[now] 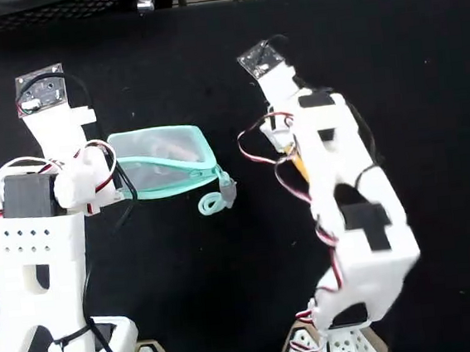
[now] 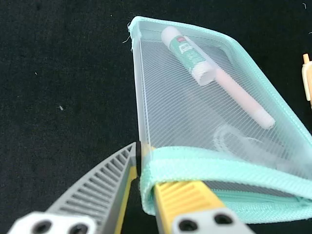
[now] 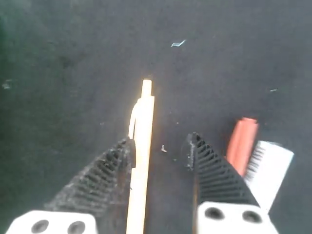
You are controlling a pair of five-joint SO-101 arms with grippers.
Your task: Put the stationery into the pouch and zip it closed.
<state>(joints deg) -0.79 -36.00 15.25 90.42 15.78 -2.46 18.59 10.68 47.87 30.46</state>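
The left hand [image 2: 142, 168] is clamped on one end of the mesh pouch [image 2: 185, 122], right at the teal zip band, and holds the pouch up above the black counter [image 1: 188, 297]. Through the mesh lie a glue stick [image 2: 187, 51] and a pink pen [image 2: 241, 97], with something pale and curved near the zip that I cannot make out. The zip pull with its loop [image 1: 218, 197] sits at the pouch's other end, the one toward the right arm. A dark gap along the band suggests the mouth is not zipped.

The right hand [image 3: 160, 142] is spread open, low over the counter, straddling a cream-yellow pen [image 3: 140, 146] that lies along the inner face of one finger. The other finger stands apart from it, so the pen is not pinched. Just outside that finger lies a red-and-white item [image 3: 243, 144], which I cannot identify.

By my reading the task is partly done: two pieces are in, at least the yellow pen and probably the red-and-white piece are left, and the zipping comes last. The pen lies near the pouch's pull end, not touching it.
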